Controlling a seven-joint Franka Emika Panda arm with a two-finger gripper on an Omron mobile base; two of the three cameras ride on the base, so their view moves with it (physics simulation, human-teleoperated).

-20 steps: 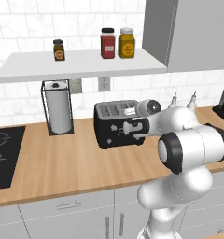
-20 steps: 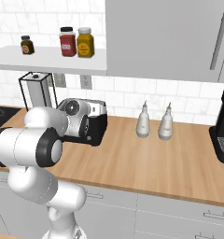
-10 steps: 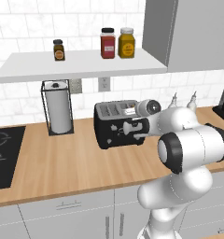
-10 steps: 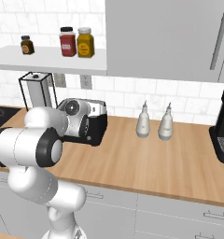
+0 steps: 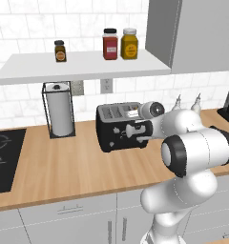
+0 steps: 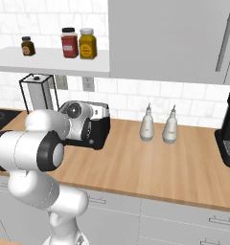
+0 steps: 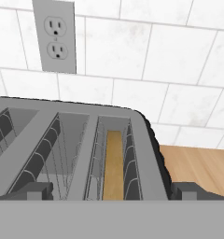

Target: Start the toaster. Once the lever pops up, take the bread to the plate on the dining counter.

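**Ana:** Toaster (image 5: 120, 128) first, then? It's the biggest task piece I can pick out, a black boxy body with rounded corners, standing on the pale wood-grain wall counter (image 5: 64, 162) in front of glossy white tile.

**Ben:** Yes. From the left base view it sits near the picture's centre, with the wire-framed paper towel roll (image 5: 59, 109) at its nine o'clock. In the right base view the arm's white, smooth links cover most of it, and two pale teardrop-shaped shakers (image 6: 146, 125) stand at its three o'clock, well apart from it.

**Ana:** And the top?

**Ben:** Grey metal, several long slots lined with thin wire guides. In the hand view the bread (image 7: 114, 165) stands edge-up in the slot nearest the toaster's right end, a flat tan strip sunk below the rim.

**Ana:** The gripper (image 7: 114, 190)?

**Ben:** Spread wide and holding nothing. Its two dark blocky tips sit at about seven and five o'clock in the hand view, low over the toaster's near edge, with the bread slot between them.

**Ana:** Anything smaller?

**Ben:** A grey wall outlet (image 7: 55, 37) at eleven o'clock above the slots, and three small jars (image 5: 116, 44) on the flat white shelf overhead.
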